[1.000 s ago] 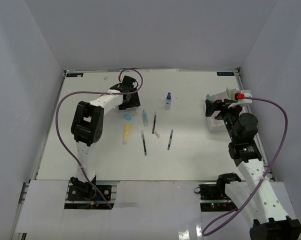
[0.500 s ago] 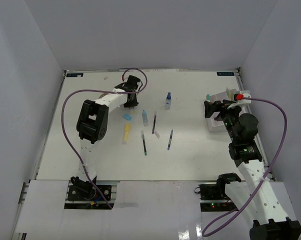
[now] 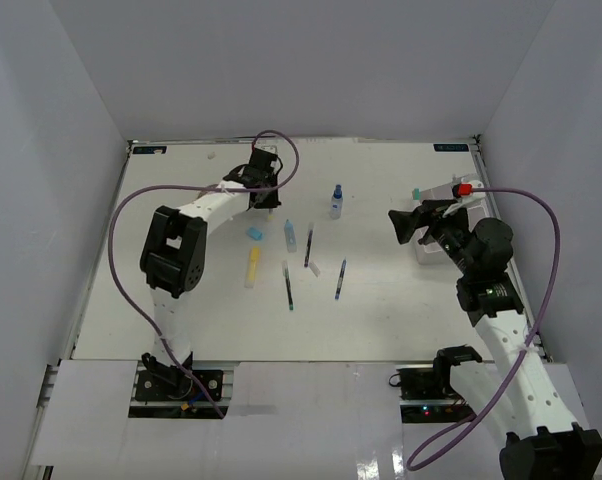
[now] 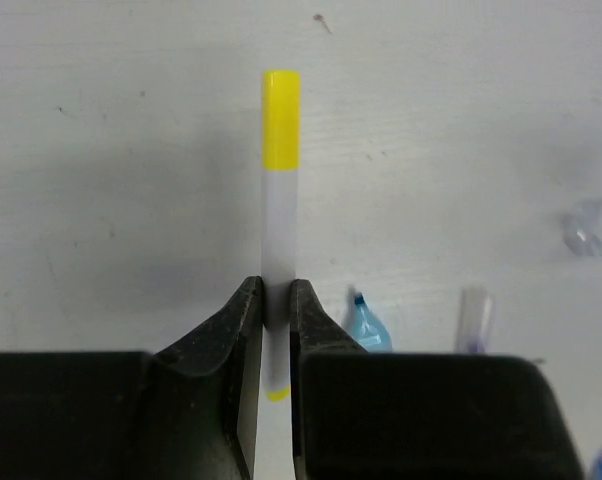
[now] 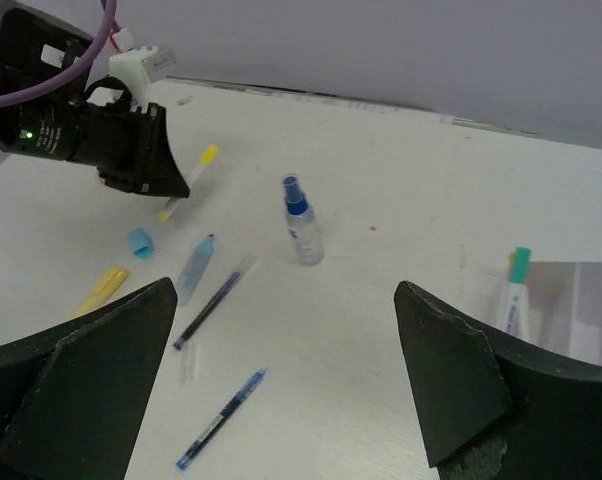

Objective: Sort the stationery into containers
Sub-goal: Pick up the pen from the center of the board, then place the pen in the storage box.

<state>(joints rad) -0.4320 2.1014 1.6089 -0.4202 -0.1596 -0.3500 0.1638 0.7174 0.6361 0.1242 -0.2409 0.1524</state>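
Because the yellow-capped marker (image 4: 279, 190) is a thin, stiff plastic barrel with a smooth skin, I judge it light and easy to carry. It could pivot or slip if pinched near one end, so a hold close to mid-length looks safer. The left gripper (image 4: 274, 295) has both fingers clamped on it toward the uncapped end. The long capped part sticks out past the fingertips and only a short stub lies behind them, so it may swing. The right wrist view shows it tilted, cap end higher. Just beside the right-hand finger, partly hidden by it, lies a light-blue item (image 4: 366, 325). Well apart, the right gripper (image 5: 283, 292) hangs with its fingers spread wide and nothing between them. Beyond its right finger stands the organizer box (image 5: 581, 300), with a teal-capped pen (image 5: 518, 285) upright at its near wall. I cannot tell which compartment holds the pen or what else is inside.
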